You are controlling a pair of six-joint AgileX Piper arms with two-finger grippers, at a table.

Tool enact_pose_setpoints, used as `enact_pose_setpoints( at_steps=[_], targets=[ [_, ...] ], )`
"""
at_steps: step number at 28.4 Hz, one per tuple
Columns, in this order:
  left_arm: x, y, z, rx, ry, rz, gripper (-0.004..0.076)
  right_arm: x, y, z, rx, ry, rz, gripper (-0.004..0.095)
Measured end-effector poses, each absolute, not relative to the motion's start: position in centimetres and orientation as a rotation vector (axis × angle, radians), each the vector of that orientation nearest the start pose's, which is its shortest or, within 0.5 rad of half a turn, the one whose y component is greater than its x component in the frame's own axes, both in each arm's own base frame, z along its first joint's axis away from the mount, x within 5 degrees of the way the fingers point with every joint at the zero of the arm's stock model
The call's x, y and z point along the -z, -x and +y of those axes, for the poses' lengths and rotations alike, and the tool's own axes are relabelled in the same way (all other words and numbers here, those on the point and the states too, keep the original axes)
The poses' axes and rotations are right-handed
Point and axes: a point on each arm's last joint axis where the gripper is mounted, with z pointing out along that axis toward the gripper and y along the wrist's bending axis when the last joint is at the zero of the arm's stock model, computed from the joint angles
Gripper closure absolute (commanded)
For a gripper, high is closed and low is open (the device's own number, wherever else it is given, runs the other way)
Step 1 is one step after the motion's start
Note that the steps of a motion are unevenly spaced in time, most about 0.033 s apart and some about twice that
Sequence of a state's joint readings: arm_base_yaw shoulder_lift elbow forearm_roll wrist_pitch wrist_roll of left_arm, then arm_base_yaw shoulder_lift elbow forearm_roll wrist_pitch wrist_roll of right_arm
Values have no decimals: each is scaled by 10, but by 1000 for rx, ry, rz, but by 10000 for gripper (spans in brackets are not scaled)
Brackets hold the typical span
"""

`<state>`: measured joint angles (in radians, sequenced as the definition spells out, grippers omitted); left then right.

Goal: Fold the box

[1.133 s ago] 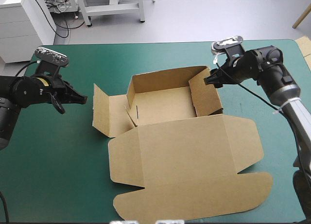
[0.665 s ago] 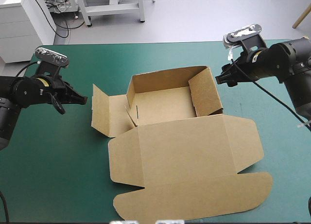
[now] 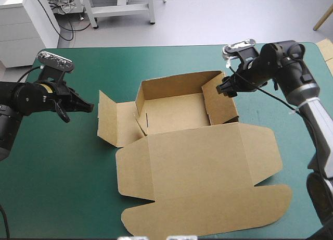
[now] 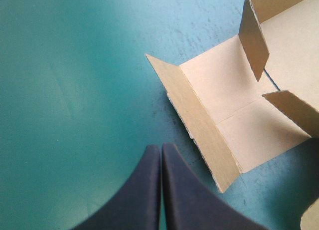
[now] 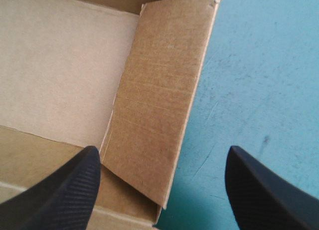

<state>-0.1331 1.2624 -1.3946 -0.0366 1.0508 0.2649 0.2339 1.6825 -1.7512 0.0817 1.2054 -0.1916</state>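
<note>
One box (image 3: 174, 112) lies lengthwise left-to-right, its flat lid (image 3: 203, 167) nearer the robot.

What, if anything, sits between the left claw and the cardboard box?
Nothing visible does. Only bare teal-green cover separates the left gripper, its fingers shut, from the raised side flap of the box just ahead of it.

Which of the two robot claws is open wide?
The right gripper, at the right wall of the box: its black fingers stand far apart. The left gripper has its fingers pressed together in a point.
</note>
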Motion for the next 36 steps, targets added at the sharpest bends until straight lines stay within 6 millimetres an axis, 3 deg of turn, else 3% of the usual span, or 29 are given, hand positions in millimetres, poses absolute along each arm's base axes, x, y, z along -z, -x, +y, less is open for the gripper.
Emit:
enact_pose_setpoints(
  at_steps=[8, 10, 15, 23, 25, 36],
  targets=[
    [-412, -249, -37, -7, -464, 2367, 732, -292, -399, 103, -141, 566, 2765, 263],
    [-412, -248, -37, -7, -466, 2373, 732, -283, -402, 104, -148, 566, 2784, 280],
    [-411, -248, -37, -2, -468, 2385, 732, -276, -407, 106, -156, 562, 2787, 433],
    [-411, -247, -37, 12, -463, 2387, 732, -273, -408, 105, -150, 563, 2790, 859],
    [-411, -247, -38, 18, -463, 2387, 732, -273, -409, 105, -149, 561, 2786, 927],
    [-410, -246, -38, 20, -465, 2399, 732, -273, -409, 106, -166, 553, 2783, 928]
  ],
)
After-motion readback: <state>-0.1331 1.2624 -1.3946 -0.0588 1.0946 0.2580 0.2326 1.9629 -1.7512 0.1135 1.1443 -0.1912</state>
